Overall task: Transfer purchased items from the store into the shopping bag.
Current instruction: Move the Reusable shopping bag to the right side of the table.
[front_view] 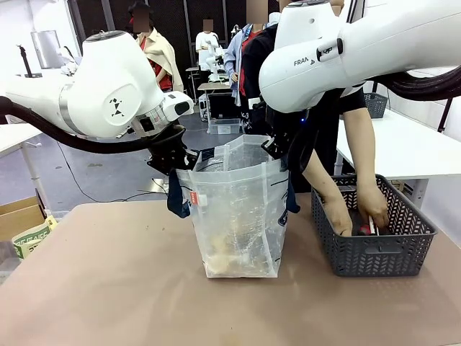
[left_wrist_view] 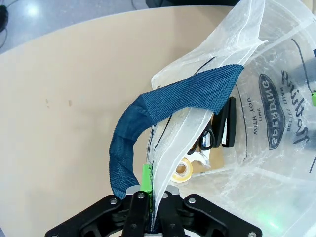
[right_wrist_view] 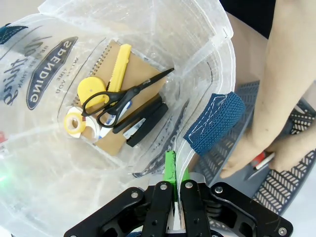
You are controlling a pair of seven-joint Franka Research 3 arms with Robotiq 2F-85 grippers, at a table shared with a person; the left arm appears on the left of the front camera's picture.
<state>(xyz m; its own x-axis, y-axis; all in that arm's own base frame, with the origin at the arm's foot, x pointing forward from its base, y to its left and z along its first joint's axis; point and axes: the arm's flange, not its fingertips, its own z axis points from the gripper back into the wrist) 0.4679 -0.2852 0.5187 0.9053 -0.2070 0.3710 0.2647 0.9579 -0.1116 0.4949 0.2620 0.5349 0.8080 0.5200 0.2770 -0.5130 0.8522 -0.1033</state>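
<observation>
The clear plastic shopping bag (front_view: 238, 216) stands upright on the bench (front_view: 108, 288), just left of a dark grey basket (front_view: 374, 252), and is held open from both sides. The robot's left hand (left_wrist_view: 149, 177) is clenched on the bag's rim right beside a navy strap (left_wrist_view: 163, 103), which loops out over the bench. The right hand (right_wrist_view: 174, 170) is clenched on the opposite rim, next to the other strap (right_wrist_view: 215, 123). At the bottom of the bag lies a tan spiral notebook (right_wrist_view: 142, 65). On it are a yellow utility knife (right_wrist_view: 120, 66), black-handled scissors (right_wrist_view: 123, 96), a black stapler (right_wrist_view: 148, 123), a small roll of tape (right_wrist_view: 74, 122) and a round yellow thing (right_wrist_view: 91, 89) that I cannot identify. The person's hands (front_view: 374, 207) are both down in the basket, one of them by a red-and-white item (right_wrist_view: 261, 160).
</observation>
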